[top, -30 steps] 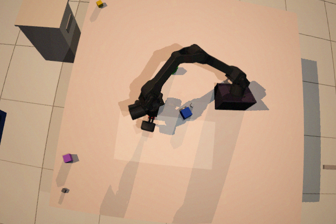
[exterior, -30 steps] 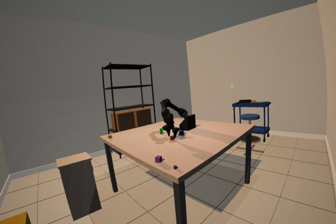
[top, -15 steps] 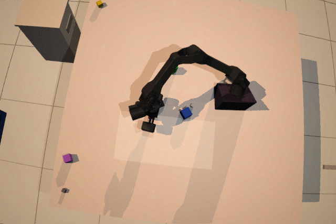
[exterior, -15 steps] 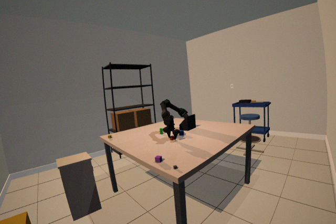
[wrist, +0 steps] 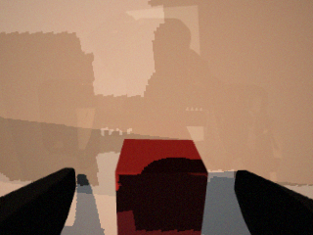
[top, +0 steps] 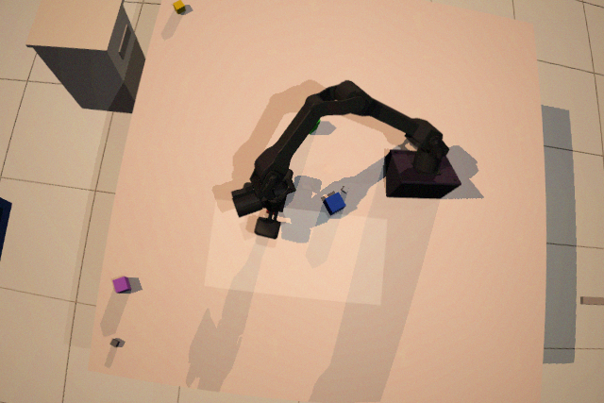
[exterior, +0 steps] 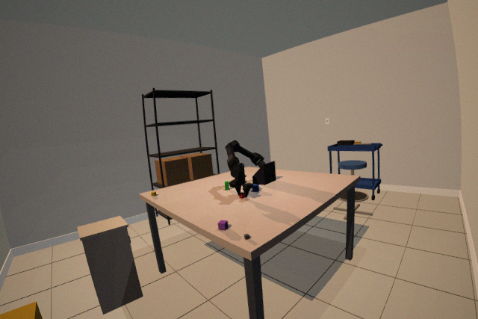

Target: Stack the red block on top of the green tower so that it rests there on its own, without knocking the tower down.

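None of the stacking is done: the gripper, fingers spread but not touching, straddles the red block on the table, green tower nearby.

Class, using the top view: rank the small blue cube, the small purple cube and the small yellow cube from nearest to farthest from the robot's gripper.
1. Small blue cube, just right of the gripper.
2. Small purple cube, toward the lower-left table edge.
3. Small yellow cube, far top-left corner.

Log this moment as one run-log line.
phase: grasp approach | gripper: open, straddling red block, no contact | red block: on table | green tower: standing, apart
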